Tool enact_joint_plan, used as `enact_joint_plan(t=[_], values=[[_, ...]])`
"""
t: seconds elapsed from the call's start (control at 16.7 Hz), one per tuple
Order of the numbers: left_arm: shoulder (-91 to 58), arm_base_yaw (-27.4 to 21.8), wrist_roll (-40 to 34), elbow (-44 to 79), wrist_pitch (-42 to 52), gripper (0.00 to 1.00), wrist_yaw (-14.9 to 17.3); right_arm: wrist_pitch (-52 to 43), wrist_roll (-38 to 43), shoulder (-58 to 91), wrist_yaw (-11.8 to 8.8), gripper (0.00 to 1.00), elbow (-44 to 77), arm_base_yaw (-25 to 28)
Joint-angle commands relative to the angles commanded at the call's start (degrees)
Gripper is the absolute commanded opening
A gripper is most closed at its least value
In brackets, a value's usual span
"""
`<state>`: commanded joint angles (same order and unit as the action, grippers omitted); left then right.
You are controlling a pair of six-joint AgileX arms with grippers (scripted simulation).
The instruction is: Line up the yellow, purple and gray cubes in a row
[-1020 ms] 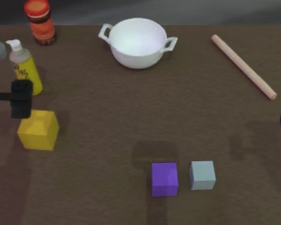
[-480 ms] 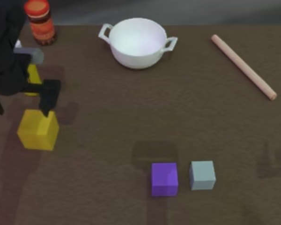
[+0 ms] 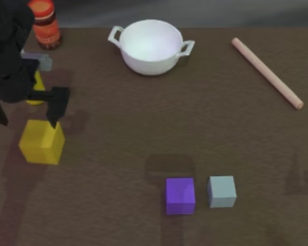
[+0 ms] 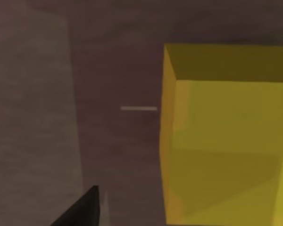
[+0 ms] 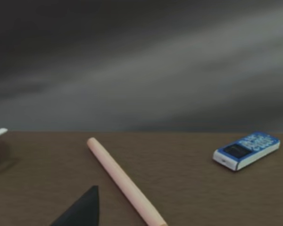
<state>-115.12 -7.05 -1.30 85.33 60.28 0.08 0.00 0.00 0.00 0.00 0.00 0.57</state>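
Yellow cube [image 3: 41, 142]: left gripper [image 3: 25, 114] above, jaws apparently spread.

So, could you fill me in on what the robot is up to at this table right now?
The left gripper hangs over the yellow cube at the table's left side, its fingers spread wide on either side of the cube's far edge, not yet closed on it. The purple cube and gray cube already sit side by side near the front, apart from each other. The right arm is out of the top view, parked off to the right.
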Motion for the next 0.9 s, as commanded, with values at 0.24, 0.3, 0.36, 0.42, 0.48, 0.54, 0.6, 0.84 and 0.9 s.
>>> enact_joint_plan(t=[0.24,0.3,0.36,0.42,0.48,0.54,0.6,0.84,0.9], values=[[-1.84,-0.17,0.17,-2.31,-4.11,1.00,0.02,0.00,0.00,0.00,0.00,1.00,0.00,0.00],[-2.83,-0.18,0.18,-3.46,-6.35,1.00,0.03,0.00,0.00,0.00,0.00,1.00,0.00,0.00],[-3.92,-0.17,0.18,-4.72,-8.83,1.00,0.04,0.00,0.00,0.00,0.00,1.00,0.00,0.00],[-5.00,-0.18,0.18,-6.02,-11.35,1.00,0.05,0.00,0.00,0.00,0.00,1.00,0.00,0.00],[-6.04,-0.18,0.18,-7.26,-13.71,1.00,0.06,0.00,0.00,0.00,0.00,1.00,0.00,0.00],[-6.95,-0.20,0.20,-8.32,-15.66,1.00,0.06,0.00,0.00,0.00,0.00,1.00,0.00,0.00],[-7.65,-0.20,0.20,-9.12,-17.02,1.00,0.07,0.00,0.00,0.00,0.00,1.00,0.00,0.00],[-8.16,-0.20,0.20,-9.68,-17.91,1.00,0.07,0.00,0.00,0.00,0.00,1.00,0.00,0.00],[-8.16,-0.20,0.20,-9.68,-17.91,1.00,0.07,0.00,0.00,0.00,0.00,1.00,0.00,0.00]])
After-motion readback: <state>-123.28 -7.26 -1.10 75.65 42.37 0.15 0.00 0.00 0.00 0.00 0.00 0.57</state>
